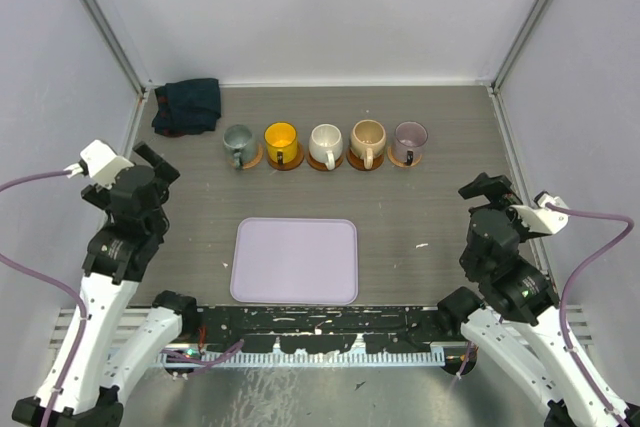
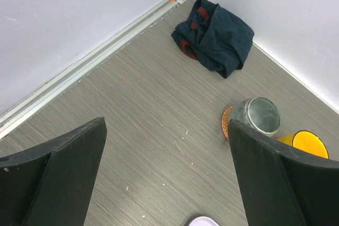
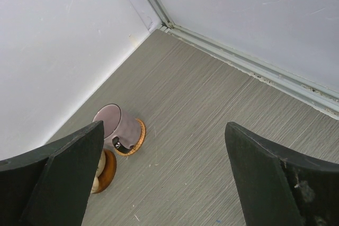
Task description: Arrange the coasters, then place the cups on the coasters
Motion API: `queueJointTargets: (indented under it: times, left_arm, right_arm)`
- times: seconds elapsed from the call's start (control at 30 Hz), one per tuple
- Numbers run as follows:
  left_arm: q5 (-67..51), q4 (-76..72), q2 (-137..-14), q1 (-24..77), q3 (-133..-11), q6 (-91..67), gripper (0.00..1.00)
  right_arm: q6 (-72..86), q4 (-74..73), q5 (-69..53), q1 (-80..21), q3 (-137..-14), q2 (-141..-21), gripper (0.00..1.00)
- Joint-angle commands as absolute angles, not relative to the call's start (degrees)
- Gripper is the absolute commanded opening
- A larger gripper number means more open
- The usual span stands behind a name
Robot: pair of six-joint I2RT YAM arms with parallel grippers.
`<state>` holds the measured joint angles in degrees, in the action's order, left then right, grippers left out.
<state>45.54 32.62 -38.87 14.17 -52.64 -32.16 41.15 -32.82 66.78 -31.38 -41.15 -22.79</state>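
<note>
Left gripper (image 2: 167, 126), right gripper (image 3: 164, 126): jaws wide apart, holding nothing; five cups (image 1: 326, 142) upright on coasters (image 1: 291, 163); row runs left-right, far side; handles point near.

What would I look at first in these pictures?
A row of five cups stands at the far side of the table, each on a round brown coaster. The yellow cup is the brightest. A lavender tray lies in the middle, and a dark cloth is bunched in the far left corner.
</note>
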Motion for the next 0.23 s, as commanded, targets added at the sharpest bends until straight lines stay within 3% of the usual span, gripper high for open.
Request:
queueJointTargets:
  times: [0.0, 0.2]
  left_arm:
    - [49.1, 29.6, -37.6, 14.0, -52.8, -33.0, 0.98]
    - [49.4, 29.7, -37.7, 14.1, -52.6, -33.4, 0.98]
  right_arm:
    - [41.8, -32.1, 67.7, -31.4, -41.6, -23.2, 1.00]
    - [41.8, -32.0, 67.5, -31.4, -41.3, -23.0, 1.00]
